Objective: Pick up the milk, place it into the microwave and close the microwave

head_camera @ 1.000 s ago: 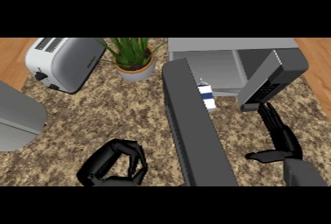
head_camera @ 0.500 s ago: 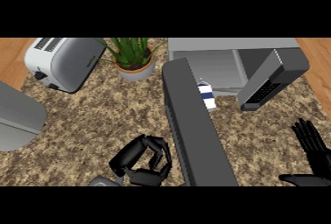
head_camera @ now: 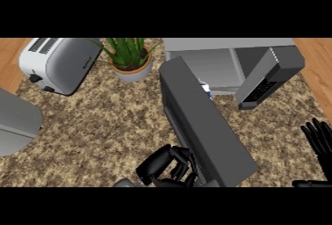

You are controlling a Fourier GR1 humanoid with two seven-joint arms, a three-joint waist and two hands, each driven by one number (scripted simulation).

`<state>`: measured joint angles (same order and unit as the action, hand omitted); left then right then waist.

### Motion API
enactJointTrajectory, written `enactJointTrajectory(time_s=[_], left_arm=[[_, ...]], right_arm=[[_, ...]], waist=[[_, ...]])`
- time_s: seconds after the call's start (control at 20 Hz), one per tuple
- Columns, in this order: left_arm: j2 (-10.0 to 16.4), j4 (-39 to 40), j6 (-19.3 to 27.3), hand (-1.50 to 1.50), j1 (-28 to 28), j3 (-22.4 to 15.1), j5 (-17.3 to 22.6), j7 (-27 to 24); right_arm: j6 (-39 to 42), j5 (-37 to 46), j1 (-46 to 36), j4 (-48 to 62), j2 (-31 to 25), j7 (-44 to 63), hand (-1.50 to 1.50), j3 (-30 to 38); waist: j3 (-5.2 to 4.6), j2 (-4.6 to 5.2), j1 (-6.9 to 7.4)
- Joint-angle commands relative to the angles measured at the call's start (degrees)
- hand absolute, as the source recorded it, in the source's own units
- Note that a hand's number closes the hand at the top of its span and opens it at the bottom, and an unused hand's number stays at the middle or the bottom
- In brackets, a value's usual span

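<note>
The microwave [head_camera: 224, 61] stands at the back right, and its dark door [head_camera: 204, 127] hangs open, reaching toward me across the counter. Only a sliver of the blue-and-white milk carton [head_camera: 207, 89] shows inside the cavity, behind the door's upper edge. My left hand [head_camera: 168, 166] is at the door's near end on its outer left face, fingers curled, holding nothing. My right hand [head_camera: 319, 139] rests open at the right edge with its fingers up, apart from the microwave.
A silver toaster [head_camera: 57, 63] stands at the back left, with a potted plant [head_camera: 130, 61] next to it. A grey rounded object [head_camera: 16, 123] juts in from the left edge. The microwave's keypad panel [head_camera: 269, 77] sticks out on the right.
My left hand has moved right and up against the door. The door has swung a little toward the microwave and hides more of the milk. My right hand has drifted to the right edge.
</note>
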<state>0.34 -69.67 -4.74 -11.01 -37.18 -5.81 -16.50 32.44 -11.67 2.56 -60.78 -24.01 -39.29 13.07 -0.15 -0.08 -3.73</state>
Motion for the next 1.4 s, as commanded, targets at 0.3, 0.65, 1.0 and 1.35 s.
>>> enactJointTrajectory(time_s=[0.3,0.65,1.0,1.35], left_arm=[[-0.3,3.5,18.4,1.5,-9.1,-17.3,10.0,4.7],[-0.3,5.0,28.0,1.5,-18.2,-18.9,17.1,6.5],[-0.3,7.6,36.5,1.5,-25.0,-16.7,23.8,4.9],[-0.3,12.7,42.0,1.5,-32.4,-14.8,28.8,4.1]], right_arm=[[12.9,-11.9,1.1,-13.7,-2.8,4.9,-1.5,-3.3],[10.4,-16.5,-0.6,-23.0,-3.3,13.6,-1.5,-6.8],[10.1,-20.8,-1.2,-27.8,-4.0,18.9,-1.5,-8.7],[8.9,-24.2,-1.1,-31.1,-4.4,22.4,-1.5,-9.4]], waist=[[-0.09,0.27,-2.64],[-0.25,0.76,-5.63],[-0.24,1.52,-7.28],[-0.19,1.95,-8.61]])
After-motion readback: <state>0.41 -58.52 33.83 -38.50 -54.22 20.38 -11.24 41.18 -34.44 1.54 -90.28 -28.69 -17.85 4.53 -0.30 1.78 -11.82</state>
